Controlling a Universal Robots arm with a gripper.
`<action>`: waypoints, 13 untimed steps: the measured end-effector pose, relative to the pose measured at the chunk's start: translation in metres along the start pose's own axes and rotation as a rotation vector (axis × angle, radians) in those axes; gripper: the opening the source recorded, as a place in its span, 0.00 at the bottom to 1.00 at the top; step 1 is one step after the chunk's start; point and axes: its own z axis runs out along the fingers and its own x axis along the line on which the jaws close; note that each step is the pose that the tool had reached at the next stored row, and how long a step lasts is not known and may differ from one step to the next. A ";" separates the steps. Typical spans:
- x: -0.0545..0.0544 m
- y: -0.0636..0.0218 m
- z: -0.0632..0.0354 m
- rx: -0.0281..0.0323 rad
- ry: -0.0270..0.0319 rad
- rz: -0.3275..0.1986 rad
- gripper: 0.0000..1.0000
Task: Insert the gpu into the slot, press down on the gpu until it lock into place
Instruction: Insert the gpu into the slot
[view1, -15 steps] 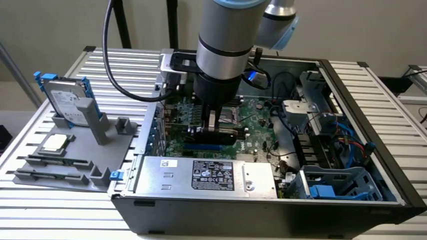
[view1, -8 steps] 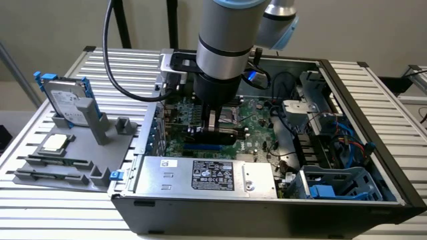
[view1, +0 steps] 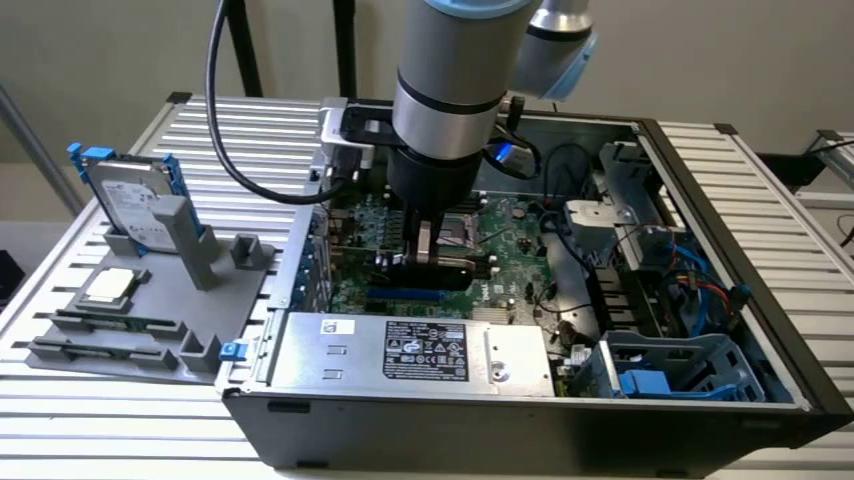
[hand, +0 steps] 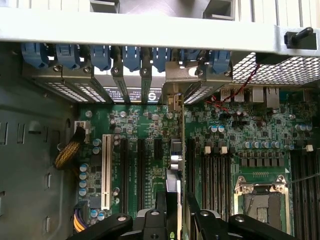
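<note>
The gpu (view1: 467, 272) is a thin black card standing on edge across the green motherboard, with its lower edge at the blue slot (view1: 400, 297). How deep it sits I cannot tell. In the wrist view the gpu (hand: 179, 150) is edge-on and runs from its metal bracket (hand: 176, 82) at the case's rear wall toward the camera, hiding the slot beneath it. My gripper (view1: 434, 262) hangs straight down over the card's top edge. The gripper (hand: 177, 212) is open, with one finger on each side of the card.
The open PC case lies on a slatted metal table. The silver power-supply box (view1: 414, 350) fills the case's near side. The CPU socket (hand: 262, 202) and black memory slots (hand: 215, 175) lie beside the card. A grey fixture (view1: 147, 300) with spare parts stands at the exterior view's left.
</note>
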 end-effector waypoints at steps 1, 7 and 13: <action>0.000 0.0000 0.0002 0.0001 -0.0002 0.001 0.26; 0.000 0.0000 0.0008 0.0017 -0.0005 0.016 0.26; 0.000 0.0007 0.0014 0.0018 0.0018 0.016 0.26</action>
